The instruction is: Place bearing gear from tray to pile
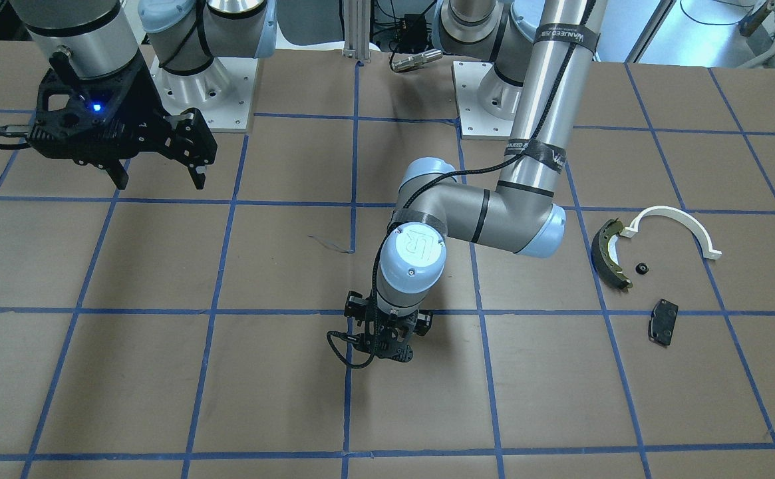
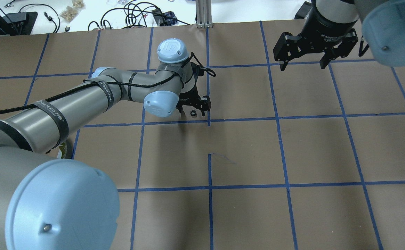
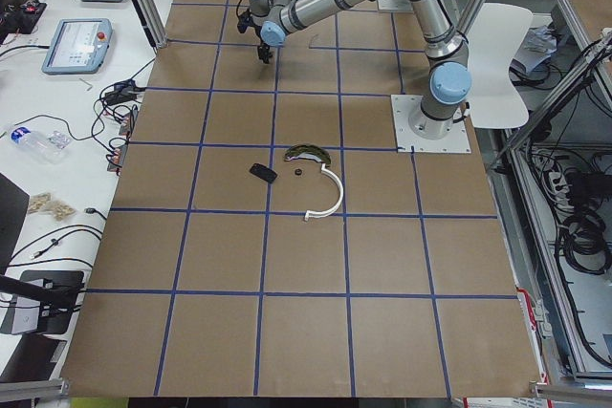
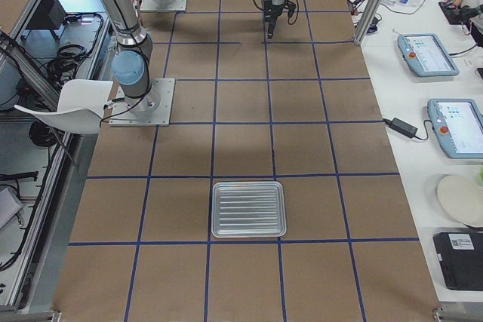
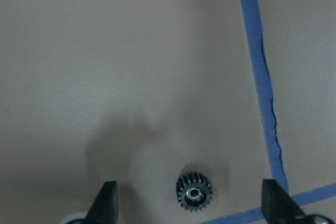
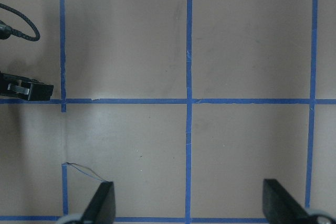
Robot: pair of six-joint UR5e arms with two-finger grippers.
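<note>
A small black toothed bearing gear [image 5: 195, 192] lies on the brown table between the open fingertips of my left gripper [image 5: 191, 208], and the jaws do not touch it. It also shows in the overhead view [image 2: 192, 112] under my left gripper [image 2: 192, 106], at the table's middle. The pile sits apart toward my left: a dark curved brake shoe [image 1: 610, 253], a white half-ring bracket [image 1: 676, 223], a black brake pad [image 1: 663, 321] and a small black round part [image 1: 641, 269]. The silver tray [image 4: 249, 209] looks empty. My right gripper [image 1: 157, 176] hangs open and empty above the table.
Blue tape lines [image 2: 209, 121] grid the brown table. Arm base plates [image 1: 487, 100] stand at the robot's side. Tablets and cables [image 4: 426, 54] lie on the white bench beyond the table's far edge.
</note>
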